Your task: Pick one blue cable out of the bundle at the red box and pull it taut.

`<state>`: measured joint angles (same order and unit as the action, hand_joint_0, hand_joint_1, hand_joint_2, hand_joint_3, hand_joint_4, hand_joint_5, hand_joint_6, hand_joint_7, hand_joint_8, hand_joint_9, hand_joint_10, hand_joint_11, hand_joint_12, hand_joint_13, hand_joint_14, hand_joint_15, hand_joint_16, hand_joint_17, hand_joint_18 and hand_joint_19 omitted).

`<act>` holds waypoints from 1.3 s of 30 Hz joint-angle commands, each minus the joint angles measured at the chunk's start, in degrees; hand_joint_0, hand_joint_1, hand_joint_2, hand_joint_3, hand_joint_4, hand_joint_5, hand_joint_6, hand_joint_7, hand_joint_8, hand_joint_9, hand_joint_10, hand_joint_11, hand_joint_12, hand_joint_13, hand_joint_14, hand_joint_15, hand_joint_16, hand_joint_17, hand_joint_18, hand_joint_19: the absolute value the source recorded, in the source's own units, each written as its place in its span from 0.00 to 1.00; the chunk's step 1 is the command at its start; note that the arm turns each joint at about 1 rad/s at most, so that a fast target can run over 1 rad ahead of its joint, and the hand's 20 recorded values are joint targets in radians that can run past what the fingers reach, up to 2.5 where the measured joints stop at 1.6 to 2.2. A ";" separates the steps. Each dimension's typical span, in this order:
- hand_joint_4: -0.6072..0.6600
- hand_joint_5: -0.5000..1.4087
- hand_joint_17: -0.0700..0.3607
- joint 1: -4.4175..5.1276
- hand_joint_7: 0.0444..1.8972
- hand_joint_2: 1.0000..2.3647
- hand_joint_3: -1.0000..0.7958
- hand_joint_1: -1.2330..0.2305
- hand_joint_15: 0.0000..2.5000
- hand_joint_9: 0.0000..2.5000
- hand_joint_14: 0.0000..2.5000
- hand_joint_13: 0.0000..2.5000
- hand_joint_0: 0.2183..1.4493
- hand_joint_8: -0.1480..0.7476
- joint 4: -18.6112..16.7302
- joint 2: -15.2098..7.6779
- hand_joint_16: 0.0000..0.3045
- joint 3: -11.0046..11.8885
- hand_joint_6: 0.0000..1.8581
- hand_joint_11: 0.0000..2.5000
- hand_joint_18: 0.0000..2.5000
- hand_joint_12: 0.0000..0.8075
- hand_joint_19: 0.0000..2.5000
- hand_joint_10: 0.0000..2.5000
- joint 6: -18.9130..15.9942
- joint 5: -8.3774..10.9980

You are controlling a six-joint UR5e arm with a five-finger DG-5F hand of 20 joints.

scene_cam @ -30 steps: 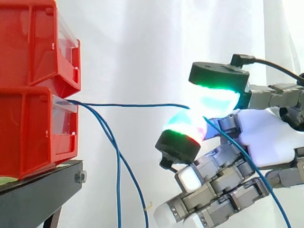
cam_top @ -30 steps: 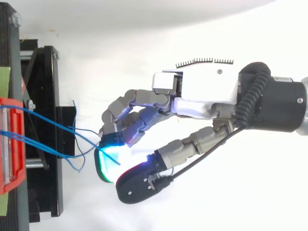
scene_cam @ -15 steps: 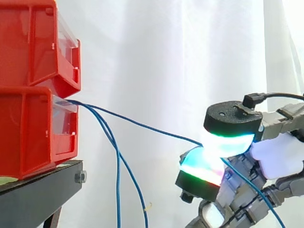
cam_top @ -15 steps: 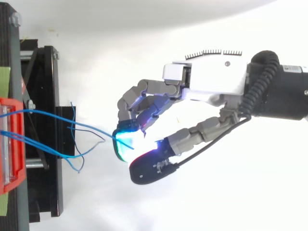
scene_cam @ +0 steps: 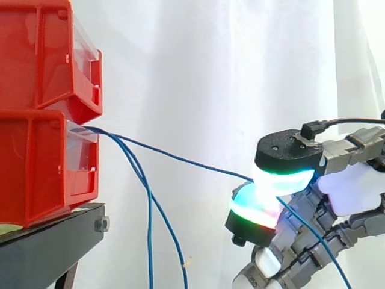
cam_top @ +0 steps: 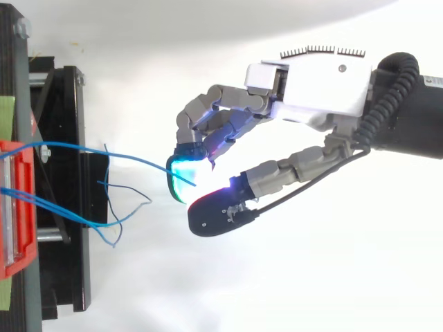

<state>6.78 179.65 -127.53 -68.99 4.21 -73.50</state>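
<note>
Pinching cable between fingers, well clear of box. Thin grip: may slip out on harder pull, or drag loose strands along.

Cable hidden where pinched between fingers; loose cables run off bottom edge; box cropped left.

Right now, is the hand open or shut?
Shut: the hand pinches the cable between two glowing pads.

Lab test rig — white curtain, red bins.
</note>
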 commanded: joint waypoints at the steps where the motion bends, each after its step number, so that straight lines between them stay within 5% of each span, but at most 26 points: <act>1: 0.36 0.21 0.48 0.16 0.60 0.01 0.59 0.27 0.07 0.33 0.00 0.16 0.33 0.55 -0.18 0.01 0.20 0.00 0.50 0.21 0.18 0.52 0.03 0.00 0.36 0.20; 39: 0.37 0.20 0.48 0.33 0.58 0.01 0.57 0.28 0.07 0.30 0.00 0.16 0.33 0.53 -0.36 0.01 0.20 0.00 0.51 0.18 0.17 0.51 0.04 0.00 0.36 0.29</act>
<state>7.12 179.30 -127.53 -69.00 4.57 -73.21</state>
